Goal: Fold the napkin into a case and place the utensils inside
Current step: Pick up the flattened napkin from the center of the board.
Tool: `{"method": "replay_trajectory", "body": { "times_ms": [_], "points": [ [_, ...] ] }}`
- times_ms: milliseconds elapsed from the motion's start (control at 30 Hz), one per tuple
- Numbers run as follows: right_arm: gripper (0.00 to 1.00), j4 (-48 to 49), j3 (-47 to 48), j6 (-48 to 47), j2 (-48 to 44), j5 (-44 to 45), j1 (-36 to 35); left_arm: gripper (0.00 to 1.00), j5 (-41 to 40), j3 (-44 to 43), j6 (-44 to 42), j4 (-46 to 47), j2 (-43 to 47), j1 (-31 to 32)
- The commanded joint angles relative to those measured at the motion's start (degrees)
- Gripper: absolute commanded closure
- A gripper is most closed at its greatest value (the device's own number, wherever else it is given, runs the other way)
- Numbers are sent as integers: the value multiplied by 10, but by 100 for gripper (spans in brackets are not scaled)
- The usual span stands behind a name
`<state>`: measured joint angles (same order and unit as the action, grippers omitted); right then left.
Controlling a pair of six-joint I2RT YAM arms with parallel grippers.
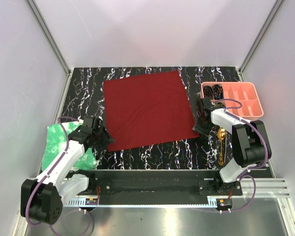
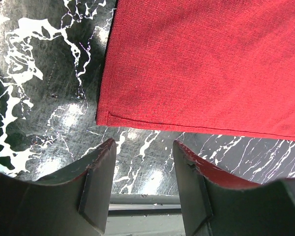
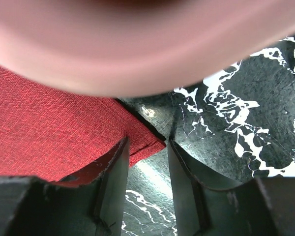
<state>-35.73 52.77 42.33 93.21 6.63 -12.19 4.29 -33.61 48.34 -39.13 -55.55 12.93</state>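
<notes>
The dark red napkin (image 1: 146,109) lies flat and unfolded on the black marbled table. My left gripper (image 1: 102,139) is open just short of the napkin's near left corner (image 2: 108,118), touching nothing. My right gripper (image 1: 198,127) is open at the napkin's near right corner (image 3: 150,142); the corner lies between the fingers, not pinched. Gold utensils (image 1: 221,143), a fork among them, lie on the table beside the right arm.
A pink compartment tray (image 1: 246,98) with dark coiled items stands at the back right. A green crinkled sheet (image 1: 56,140) lies at the left under the left arm. A blurred pinkish shape (image 3: 137,44) fills the top of the right wrist view. White walls enclose the table.
</notes>
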Motion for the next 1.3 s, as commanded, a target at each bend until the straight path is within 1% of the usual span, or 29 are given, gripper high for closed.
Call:
{"method": "replay_trajectory", "body": {
  "times_ms": [0, 33, 67, 133, 167, 200, 267, 300, 333, 433, 467, 600, 667, 767, 967, 1167, 1267],
  "points": [
    [57, 9, -13, 28, 15, 15, 2, 42, 0, 0, 7, 23, -3, -1],
    [63, 10, -18, 30, 15, 15, 2, 37, -2, 1, 10, 23, -3, -1],
    [73, 13, -21, 34, 15, 16, 3, 34, -5, 3, 12, 23, -2, -1],
    [81, 15, -26, 34, 15, 9, 3, 29, -9, 8, 25, 23, -3, -1],
    [87, 19, -28, 33, 14, 5, 2, 29, -10, 10, 27, 23, -3, -1],
    [88, 23, -30, 31, 10, -5, 3, 29, -10, 11, 29, 23, -8, -1],
    [94, 25, -36, 31, -8, -7, 1, 30, -7, 11, 27, 24, -15, -1],
    [98, 24, -38, 32, -17, -7, 2, 31, -4, 10, 26, 24, -24, -1],
    [99, 25, -43, 31, -35, -7, 2, 32, -3, 10, 26, 24, -31, -1],
    [100, 24, -43, 27, -60, -8, 2, 41, -4, 13, 32, 24, -44, 3],
    [100, 25, -44, 24, -64, -9, 2, 46, -11, 16, 38, 23, -44, 5],
    [100, 25, -41, 19, -65, -21, 2, 53, -42, 20, 70, 24, -39, 27],
    [100, 25, -41, 18, -64, -25, 2, 54, -82, 12, 75, 20, -46, 41],
    [100, 26, -43, 15, -66, -28, 2, 55, -111, 8, 81, 13, -63, 49],
    [100, 26, -48, 13, -77, -26, 2, 55, -140, -4, 98, 2, -97, 49],
    [100, 26, -50, 7, -79, -27, 2, 55, -152, -23, 101, 4, -130, 49],
    [100, 27, -50, 7, -79, -28, 2, 56, -149, -17, 105, 16, -138, 49]
  ]
}}
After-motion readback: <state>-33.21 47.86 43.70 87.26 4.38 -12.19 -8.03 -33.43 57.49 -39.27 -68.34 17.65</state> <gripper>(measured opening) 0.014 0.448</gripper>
